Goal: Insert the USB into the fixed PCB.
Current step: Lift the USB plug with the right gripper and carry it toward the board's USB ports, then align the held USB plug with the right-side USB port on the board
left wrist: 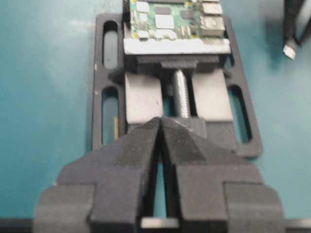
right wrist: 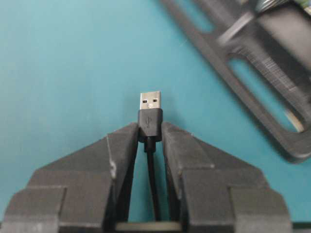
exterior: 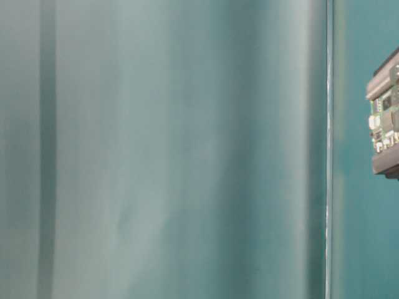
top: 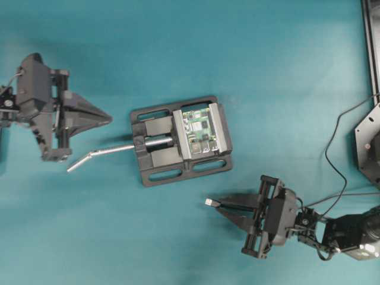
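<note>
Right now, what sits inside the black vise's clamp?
The small green circuit board sits between the black vise's clamping faces, chips facing up; its underside and clamped edges are hidden.

USB: silver plug, black collar, off the mat | fixed PCB: green, flat, clamped

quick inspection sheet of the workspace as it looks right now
surface: teal table top, bare around the vise
job's things: USB held off the table, silver plug pointing ahead, not yet in the fixed PCB; the board sits clamped in the black vise, whose bent silver handle points toward the left arm
clutter: nothing seen
grippers: right gripper shut on the plug's black collar; left gripper shut, empty, near the vise
cables: the USB's thin black cable runs back between the right fingers; black wire loops by the right arm
surroundings: black frame at the right edge
</note>
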Controlling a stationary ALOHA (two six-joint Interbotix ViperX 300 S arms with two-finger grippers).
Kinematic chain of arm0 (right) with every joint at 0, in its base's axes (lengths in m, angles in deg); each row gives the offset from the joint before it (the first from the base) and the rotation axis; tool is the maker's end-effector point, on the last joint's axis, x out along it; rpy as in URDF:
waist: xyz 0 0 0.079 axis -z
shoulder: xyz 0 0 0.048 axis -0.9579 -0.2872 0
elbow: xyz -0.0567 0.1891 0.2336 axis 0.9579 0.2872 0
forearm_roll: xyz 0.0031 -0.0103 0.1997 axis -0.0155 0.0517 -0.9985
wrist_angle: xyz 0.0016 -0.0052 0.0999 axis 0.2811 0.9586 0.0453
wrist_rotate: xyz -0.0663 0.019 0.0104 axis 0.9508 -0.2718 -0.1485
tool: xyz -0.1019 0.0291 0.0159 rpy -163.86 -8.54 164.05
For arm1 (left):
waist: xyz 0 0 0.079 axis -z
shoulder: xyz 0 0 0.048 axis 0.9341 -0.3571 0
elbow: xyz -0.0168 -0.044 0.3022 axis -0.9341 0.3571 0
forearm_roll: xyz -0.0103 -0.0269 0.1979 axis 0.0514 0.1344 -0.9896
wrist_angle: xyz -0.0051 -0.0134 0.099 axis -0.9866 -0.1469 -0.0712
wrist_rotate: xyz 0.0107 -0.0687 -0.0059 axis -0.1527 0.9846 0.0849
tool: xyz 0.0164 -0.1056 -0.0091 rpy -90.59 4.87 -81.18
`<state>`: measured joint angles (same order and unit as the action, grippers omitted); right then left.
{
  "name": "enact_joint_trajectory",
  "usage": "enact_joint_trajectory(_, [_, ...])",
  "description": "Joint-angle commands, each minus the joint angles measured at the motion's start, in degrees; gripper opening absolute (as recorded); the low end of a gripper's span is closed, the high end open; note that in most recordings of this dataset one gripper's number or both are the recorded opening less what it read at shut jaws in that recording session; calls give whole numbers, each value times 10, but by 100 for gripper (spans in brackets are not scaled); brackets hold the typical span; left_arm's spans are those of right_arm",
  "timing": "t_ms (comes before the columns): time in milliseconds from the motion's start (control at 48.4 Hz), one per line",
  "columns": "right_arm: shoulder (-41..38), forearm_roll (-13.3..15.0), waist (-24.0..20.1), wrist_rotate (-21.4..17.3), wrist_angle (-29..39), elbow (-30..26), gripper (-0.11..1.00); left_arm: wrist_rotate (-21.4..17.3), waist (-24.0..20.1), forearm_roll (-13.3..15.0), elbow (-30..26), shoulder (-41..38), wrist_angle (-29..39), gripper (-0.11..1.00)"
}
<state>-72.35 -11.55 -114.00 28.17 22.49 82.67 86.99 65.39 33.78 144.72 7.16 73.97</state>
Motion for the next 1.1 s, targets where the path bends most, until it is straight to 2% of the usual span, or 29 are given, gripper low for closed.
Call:
enact_joint_trajectory(0, [25,-25,-6,0,-12,-19,19,3,4,-1,5,32,18,1])
enact_joint_trajectory(124, [25,-65,-13,0,-14,-47,19,4,9,-1,17,66,51,1])
enact_joint_trajectory(331, [21,-207,-18,19,-52,-91,19,6,9,-1,39,124,96,1])
enact_joint_trajectory(434, [16,-266,-17,37,-78,-105,19,5,11,-1,62,166,96,1])
enact_joint_trajectory(517, [11,-301,-17,51,-99,-113,19,4,11,-1,84,213,96,1])
enact_joint_trajectory(620, [4,-335,-17,64,-117,-128,19,5,11,-1,117,291,98,1])
enact_joint_trajectory(723, [-6,-369,-15,66,-133,-152,19,5,11,-2,152,407,100,1])
enact_joint_trajectory(889, [-23,-394,-13,67,-159,-187,19,4,11,-1,193,565,112,1])
enact_joint_trajectory(971, [-30,-401,-10,67,-171,-200,19,4,11,-2,202,600,125,1])
enact_joint_trajectory(1075, [-40,-411,-2,67,-185,-217,19,4,11,-3,198,585,156,1])
